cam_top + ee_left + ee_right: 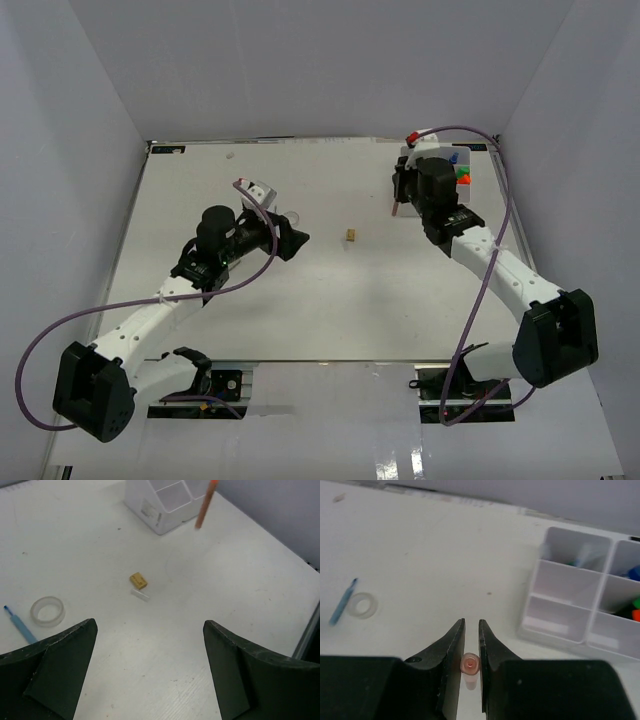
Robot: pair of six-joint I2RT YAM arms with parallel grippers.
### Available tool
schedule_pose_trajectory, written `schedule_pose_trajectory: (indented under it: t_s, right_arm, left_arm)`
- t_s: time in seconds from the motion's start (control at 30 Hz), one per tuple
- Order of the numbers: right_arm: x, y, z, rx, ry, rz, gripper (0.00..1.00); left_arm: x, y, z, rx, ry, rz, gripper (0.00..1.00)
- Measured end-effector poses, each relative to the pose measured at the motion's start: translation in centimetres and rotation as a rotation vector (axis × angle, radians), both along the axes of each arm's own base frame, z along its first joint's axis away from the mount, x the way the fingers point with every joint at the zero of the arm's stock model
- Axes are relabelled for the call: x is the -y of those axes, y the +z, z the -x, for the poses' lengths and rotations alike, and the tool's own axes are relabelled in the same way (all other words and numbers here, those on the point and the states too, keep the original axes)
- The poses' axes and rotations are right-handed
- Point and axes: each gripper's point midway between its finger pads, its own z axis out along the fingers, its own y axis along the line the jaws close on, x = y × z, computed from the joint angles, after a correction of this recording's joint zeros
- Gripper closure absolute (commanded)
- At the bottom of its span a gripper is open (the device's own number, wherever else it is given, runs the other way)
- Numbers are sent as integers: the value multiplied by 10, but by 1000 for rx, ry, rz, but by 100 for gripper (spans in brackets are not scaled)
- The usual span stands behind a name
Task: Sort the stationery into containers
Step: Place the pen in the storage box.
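So the right gripper (471, 630) is clamped tight on the pink stick (470, 664), which shows end-on between its fingers at the bottom middle of the right wrist view (in the left wrist view it hangs near upright at the top, close beside the boxes (550, 634) but not over them). The left gripper (150, 672) is spread wide with nothing in it, hovering over the table (240, 580). Ahead of it, mid-frame, sit the tan block (138, 580) and a little clear bit (140, 595) just below it. The tape ring (47, 611) and blue pen (20, 625) lie side by side at the left edge. Progress-wise I'd guess past halfway. The boxes at the right hold green and orange marker caps (635, 614) plus some pens, but the stick isn't in yet, and those four loose things aren't between any fingers.
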Motion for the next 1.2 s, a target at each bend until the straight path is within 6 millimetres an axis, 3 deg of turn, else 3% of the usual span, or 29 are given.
schedule_pose_trajectory:
  t_s: [0.07,0.17,0.27,0.37,0.5,0.63,0.8,1.07,1.2]
  right_arm:
    - [32,6,-19,53,-98,7,92]
    - [64,19,-40,138,-182,26,92]
    - [83,25,-63,215,-234,50,92]
    - [93,12,-83,237,-261,94,92]
    - [97,-13,-103,237,-261,162,92]
    - [94,-24,-119,262,-249,201,92]
    - [92,-22,-129,307,-242,213,92]
    - [91,-2,-138,380,-235,210,91]
    - [87,-9,-149,376,-223,215,87]
  left_arm:
    - [-10,-13,-13,-50,83,-20,2]
    - [-27,-32,-29,-125,193,-50,2]
    - [-44,-49,-41,-180,289,-79,2]
    - [-51,-58,-45,-209,332,-97,2]
    - [-56,-57,-47,-213,357,-101,2]
    - [-56,-56,-48,-213,362,-96,2]
    - [-59,-56,-49,-215,369,-95,2]
    - [-62,-56,-51,-216,380,-94,2]
    - [-63,-56,-51,-217,382,-92,2]
